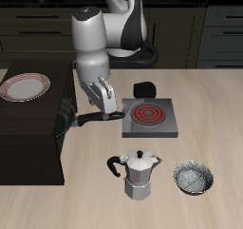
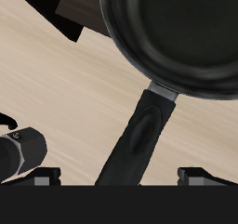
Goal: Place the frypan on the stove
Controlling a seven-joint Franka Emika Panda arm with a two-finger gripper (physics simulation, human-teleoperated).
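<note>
Looking first at the exterior view, the frypan sits just off the stove, on the table and partly inside the open side of the dark cabinet that carries a red-rimmed white plate. Its handle runs straight from the pan toward the stove, so the long axis lies across the table with the handle end nearest the burner. The gripper hangs directly over that handle, between pan and stove. Whether the fingers have closed on it cannot be told from this angle. A moka pot and a small metallic bowl stand nearer the front edge, well apart from the stove, and a small black object rests just behind it.

Turning to the wrist view, the frypan fills one side and its handle runs from the bowl straight in between the two fingertips, which stand wide apart on either side and touch nothing. So the fingers are open and empty, lined up astride the handle. My reading: the next move is to close on the handle, then carry the pan along its own axis toward the stove
</note>
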